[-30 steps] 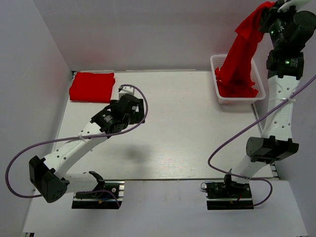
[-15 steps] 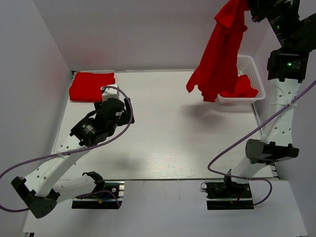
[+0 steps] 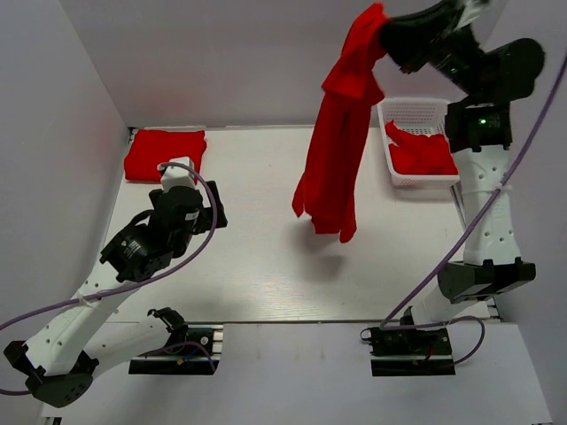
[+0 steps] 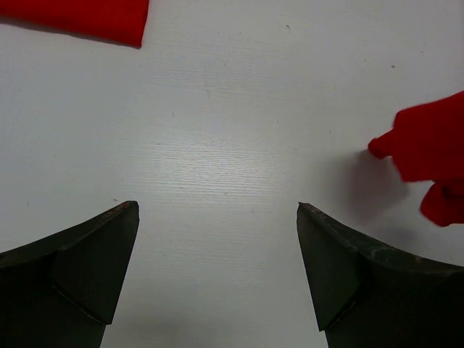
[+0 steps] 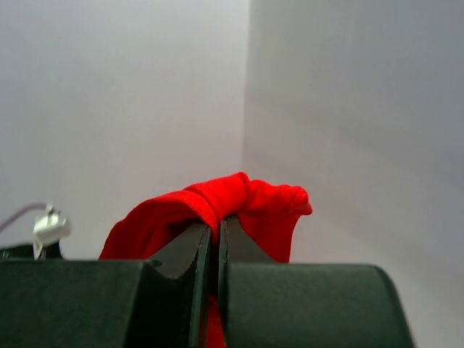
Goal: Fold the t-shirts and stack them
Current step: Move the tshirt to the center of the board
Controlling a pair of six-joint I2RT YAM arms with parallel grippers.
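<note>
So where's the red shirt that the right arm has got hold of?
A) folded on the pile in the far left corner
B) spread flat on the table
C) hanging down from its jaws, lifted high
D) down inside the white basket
C: the t-shirt hangs in a long drape from the right arm's shut jaws, outside the basket that holds other red cloth, and apart from the folded pile.

No text, label, brand, number or sign can be read in any view.
</note>
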